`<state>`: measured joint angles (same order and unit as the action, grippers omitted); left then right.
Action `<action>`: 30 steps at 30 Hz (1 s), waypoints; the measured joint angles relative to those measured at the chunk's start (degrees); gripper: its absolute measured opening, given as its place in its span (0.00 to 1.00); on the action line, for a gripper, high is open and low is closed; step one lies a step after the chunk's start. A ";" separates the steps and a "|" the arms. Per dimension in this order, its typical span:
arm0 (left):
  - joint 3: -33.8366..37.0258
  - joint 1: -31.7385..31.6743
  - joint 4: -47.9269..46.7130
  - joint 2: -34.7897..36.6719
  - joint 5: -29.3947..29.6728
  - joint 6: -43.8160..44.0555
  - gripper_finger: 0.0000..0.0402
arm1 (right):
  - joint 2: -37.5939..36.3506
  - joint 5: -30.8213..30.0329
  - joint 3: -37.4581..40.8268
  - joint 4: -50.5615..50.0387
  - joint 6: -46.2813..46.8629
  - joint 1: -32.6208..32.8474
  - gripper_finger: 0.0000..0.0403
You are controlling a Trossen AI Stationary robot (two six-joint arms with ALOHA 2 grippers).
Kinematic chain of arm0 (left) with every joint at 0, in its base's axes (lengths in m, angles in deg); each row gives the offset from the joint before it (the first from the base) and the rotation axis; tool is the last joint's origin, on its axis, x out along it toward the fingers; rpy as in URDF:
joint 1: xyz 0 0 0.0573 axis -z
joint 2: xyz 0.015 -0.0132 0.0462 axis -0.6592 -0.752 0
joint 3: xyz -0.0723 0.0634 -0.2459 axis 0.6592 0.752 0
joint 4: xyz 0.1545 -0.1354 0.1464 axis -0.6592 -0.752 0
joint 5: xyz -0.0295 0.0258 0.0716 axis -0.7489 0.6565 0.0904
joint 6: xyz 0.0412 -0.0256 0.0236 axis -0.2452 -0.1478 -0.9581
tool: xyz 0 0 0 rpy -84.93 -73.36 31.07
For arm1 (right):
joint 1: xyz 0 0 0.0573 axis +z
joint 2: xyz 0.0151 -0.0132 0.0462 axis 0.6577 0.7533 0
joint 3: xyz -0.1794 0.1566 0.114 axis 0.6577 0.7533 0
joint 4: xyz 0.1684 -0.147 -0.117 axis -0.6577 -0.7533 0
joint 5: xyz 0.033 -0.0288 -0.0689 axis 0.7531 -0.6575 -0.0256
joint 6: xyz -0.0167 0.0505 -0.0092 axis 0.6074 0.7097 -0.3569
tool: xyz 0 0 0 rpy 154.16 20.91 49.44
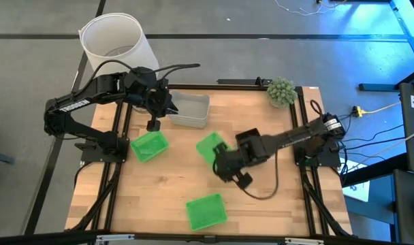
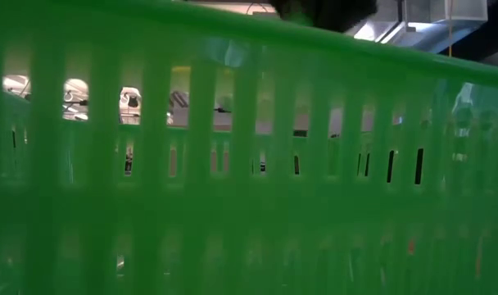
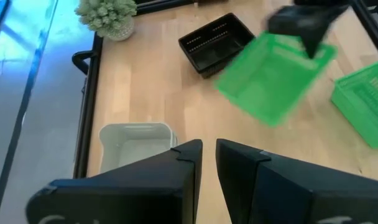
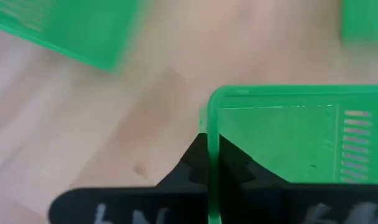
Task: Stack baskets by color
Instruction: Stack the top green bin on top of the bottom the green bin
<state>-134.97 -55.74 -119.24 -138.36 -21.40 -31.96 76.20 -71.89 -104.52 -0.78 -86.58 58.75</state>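
In the high view the right gripper sits at centre frame, its fingers clamped on the rim of a bright green slotted plastic basket; the right wrist view shows that thin green wall pinched tight between the two dark fingers, and in the left wrist view the basket looks tilted and lifted off the wood, though blur makes that uncertain. A second green plastic basket lies left of centre on the wooden table, and a third green basket lies near the lower edge. The third basket's slotted wall fills the low view. The left gripper hangs in the upper left part of the table beside a translucent grey-white rectangular basket; its fingers stand a narrow gap apart with nothing between them. A black slotted basket shows in the left wrist view, next to the held green one. A large white cylindrical bin stands off the upper left corner, and a small fuzzy green plant ball stands at the upper right.
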 joint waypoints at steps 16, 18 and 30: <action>0.00 0.00 0.00 0.00 -0.44 7.76 0.10 | 0.00 6.19 0.00 4.97 -14.76 6.80 0.00; 0.00 0.00 0.00 0.01 -2.27 11.90 0.10 | 0.02 8.31 0.00 5.05 -16.43 6.84 0.00; 0.02 13.42 -1.94 0.01 -2.19 21.35 0.10 | 0.02 10.05 -0.60 3.00 -23.24 7.79 0.00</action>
<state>-134.95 -42.32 -121.18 -138.35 -23.59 -10.60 76.23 -61.84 -105.12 2.23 -109.82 66.54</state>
